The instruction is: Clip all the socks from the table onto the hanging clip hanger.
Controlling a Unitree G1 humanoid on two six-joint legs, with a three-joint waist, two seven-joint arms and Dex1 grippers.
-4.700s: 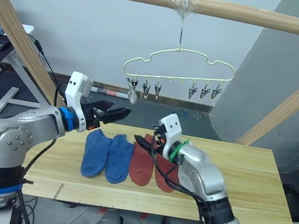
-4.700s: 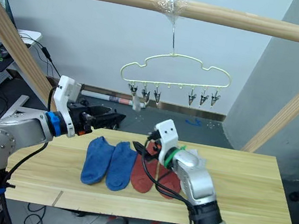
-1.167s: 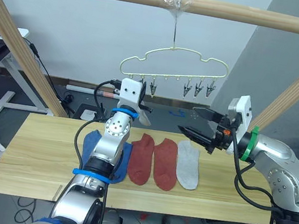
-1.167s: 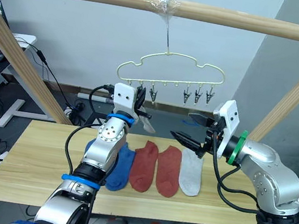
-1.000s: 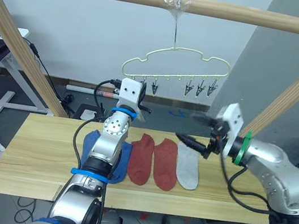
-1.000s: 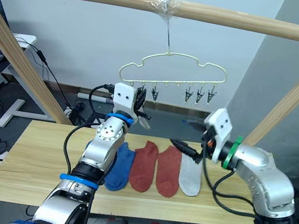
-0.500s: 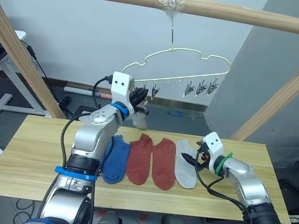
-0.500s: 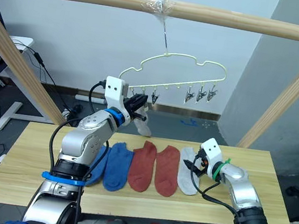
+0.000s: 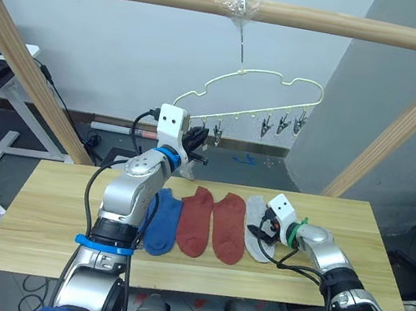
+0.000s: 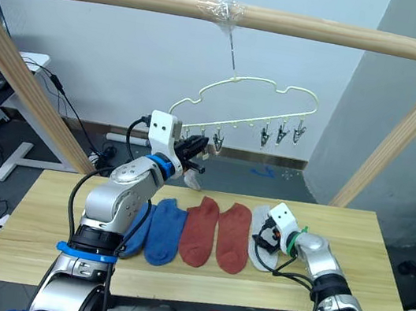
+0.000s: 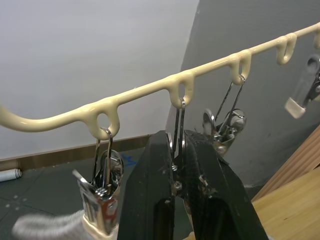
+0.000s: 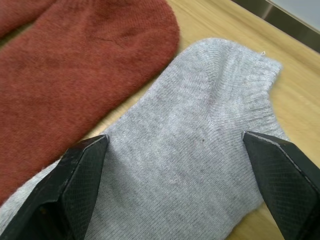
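Right tool [image 12: 175,165] spread over grey sock [image 12: 200,150], ready to pinch; left tool [image 11: 181,150] seemingly squeezing clip [image 11: 179,131]

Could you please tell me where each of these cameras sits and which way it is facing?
Left and right eye views: on the head, facing forward and down over the table, the socks and the clip hanger; both arms show.
Left wrist view: on the left wrist, looking along the left gripper, shut on a clip of the hanger.
Right wrist view: on the right wrist, looking down between the open right gripper's fingers at the grey sock.
Shared: the head views and the right wrist view show the grey sock.
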